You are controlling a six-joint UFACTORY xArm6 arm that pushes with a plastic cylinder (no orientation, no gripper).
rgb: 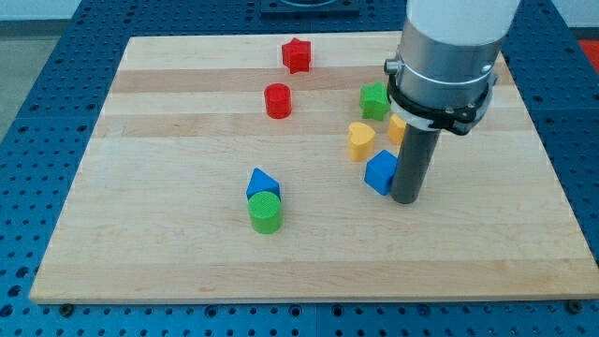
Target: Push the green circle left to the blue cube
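The green circle (pixel 265 213) is a short green cylinder at the board's lower middle. It touches a blue triangular block (pixel 262 183) just above it. The blue cube (pixel 381 172) lies right of centre. My tip (pixel 405 198) rests on the board right beside the blue cube, touching or almost touching its right side. The green circle is far to the left of my tip and of the blue cube.
A yellow heart-shaped block (pixel 360 140) sits just above the blue cube. A green star (pixel 375 100) and a yellow block (pixel 397 128), partly hidden by the arm, lie above that. A red cylinder (pixel 277 100) and red star (pixel 297 55) are near the top. The wooden board (pixel 140 234) sits on a blue perforated table.
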